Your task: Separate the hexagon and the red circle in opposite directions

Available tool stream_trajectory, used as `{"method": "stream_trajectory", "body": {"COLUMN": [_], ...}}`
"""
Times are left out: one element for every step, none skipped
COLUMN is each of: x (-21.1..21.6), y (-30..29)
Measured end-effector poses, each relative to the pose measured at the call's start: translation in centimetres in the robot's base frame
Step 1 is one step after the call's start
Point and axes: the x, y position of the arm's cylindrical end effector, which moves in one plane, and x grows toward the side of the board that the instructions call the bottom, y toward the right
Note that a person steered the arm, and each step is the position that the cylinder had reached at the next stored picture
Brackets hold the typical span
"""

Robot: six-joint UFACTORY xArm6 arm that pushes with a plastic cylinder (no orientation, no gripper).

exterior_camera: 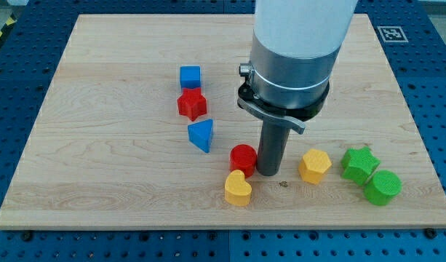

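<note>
The red circle lies near the board's bottom middle. The yellow hexagon lies to its right. My tip stands between them, touching or almost touching the red circle's right side, with a small gap to the hexagon. A yellow heart sits just below the red circle, touching it or nearly so.
A blue cube, a red star and a blue triangle form a column at the view's centre left. A green star and a green circle lie right of the hexagon. The wooden board ends just below.
</note>
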Motion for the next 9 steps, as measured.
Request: {"method": "stream_trajectory", "body": {"x": [-0.5, -0.7, -0.7, -0.7, -0.8, -0.8, -0.8, -2.4, -4.8], "y": [0.0, 0.0, 0.0, -0.6, -2.7, -5.8, -6.9, -7.7, -9.3]}}
